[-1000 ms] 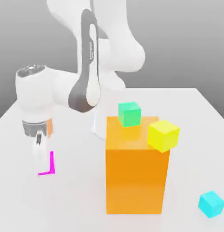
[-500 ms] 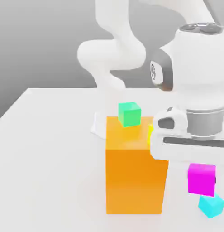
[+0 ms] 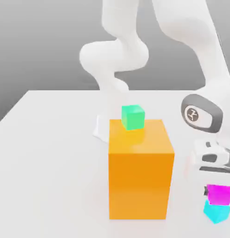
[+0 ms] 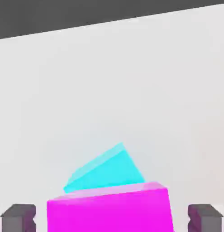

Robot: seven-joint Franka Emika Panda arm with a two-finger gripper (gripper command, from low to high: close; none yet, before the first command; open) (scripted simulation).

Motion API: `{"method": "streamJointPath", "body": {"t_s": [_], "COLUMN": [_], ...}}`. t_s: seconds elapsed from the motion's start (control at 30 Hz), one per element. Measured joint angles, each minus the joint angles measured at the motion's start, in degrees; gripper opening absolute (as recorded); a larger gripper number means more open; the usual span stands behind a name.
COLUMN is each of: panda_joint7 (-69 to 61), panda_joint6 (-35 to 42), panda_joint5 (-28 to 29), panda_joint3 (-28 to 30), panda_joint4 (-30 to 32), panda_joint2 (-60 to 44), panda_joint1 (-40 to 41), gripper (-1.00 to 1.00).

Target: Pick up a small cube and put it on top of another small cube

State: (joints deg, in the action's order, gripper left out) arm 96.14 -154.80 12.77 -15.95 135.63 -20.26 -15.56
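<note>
Half a second ago the pink cube hung between closed fingers just above the turquoise one; now the arm has sunk lower at the exterior view's right, the yellow cube that showed beside the orange block a second back is hidden behind the arm's bulk or gone from sight (I cannot tell which), and the fingers have let go.

Largest first: the desk (image 3: 47, 153), white and plain, carries everything. The arm (image 3: 205, 51) bends down over the desk's near corner on the exterior view's right, so that its hand hangs straight over the stack. The orange block (image 3: 141, 169) stands upright near the middle of the desk, apart from the stack, and seems to play no part in this step. A green cube (image 3: 133, 116) shows at the block's far top edge; whether it rests on the block or behind it I cannot tell.

The gripper (image 4: 112, 217) stands spread wide, each fingertip clear of the pink cube's sides in the hand view, which suits a release. The pink cube (image 3: 220, 194) sits on top of the turquoise cube (image 3: 216, 212), touching it, though turned at a different angle, so the lower cube's corner pokes out past it. By my judgement the stacking is done, provided the top cube stays put when the hand lifts away.

No writing can be read; the arm bears a round grey cap with a small white mark.
</note>
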Motion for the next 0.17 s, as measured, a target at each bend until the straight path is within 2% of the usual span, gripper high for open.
{"method": "streamJointPath", "body": {"t_s": [0.07,0.17], "panda_joint7": [0.1,-2.3], "panda_joint6": [-0.1,4.2], "panda_joint5": [0.1,-3.3], "panda_joint3": [0.1,-1.8], "panda_joint4": [0.0,0.4], "panda_joint2": [-0.2,4.8], "panda_joint1": [-0.1,1.2], "gripper": [1.0,1.0]}}
